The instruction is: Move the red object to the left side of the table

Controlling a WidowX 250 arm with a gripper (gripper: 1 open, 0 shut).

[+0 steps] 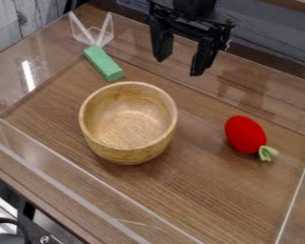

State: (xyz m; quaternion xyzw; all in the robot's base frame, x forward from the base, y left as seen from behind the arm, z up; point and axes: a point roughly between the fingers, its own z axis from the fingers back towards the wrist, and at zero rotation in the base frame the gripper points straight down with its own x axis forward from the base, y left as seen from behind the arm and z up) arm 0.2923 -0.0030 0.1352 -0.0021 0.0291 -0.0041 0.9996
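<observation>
Wooden bowl (pixel 129 121) near the middle of the table (pixel 232 195), round, pale, upright. Green rectangular block (pixel 103 63) lying flat toward the far left, apart from the bowl, long side running diagonally. Just behind the block, a folded clear acrylic piece (pixel 91 32) standing on edge by the far wall.

Red object (pixel 246 133) resting on the right side of the tabletop, matte, oval, light green leafy end pointing toward the near right. Well apart from the bowl, with bare wood between them. Bowl sitting directly between the red object and the left side of the table.

Inside the bowl: only bare wood grain visible.

Black gripper (pixel 183 57) hanging above the far middle of the table, pointing down, fingers (pixel 202 59) spread wide with nothing between them. Touching neither the block, the bowl nor the red object; positioned behind and left of the red object.

Clear acrylic walls (pixel 293 205) edging the table on the left, near and right sides. Red object fairly close to the right wall. Open tabletop in front of the bowl along the near wall, and more between the bowl and the left wall below the green block.
</observation>
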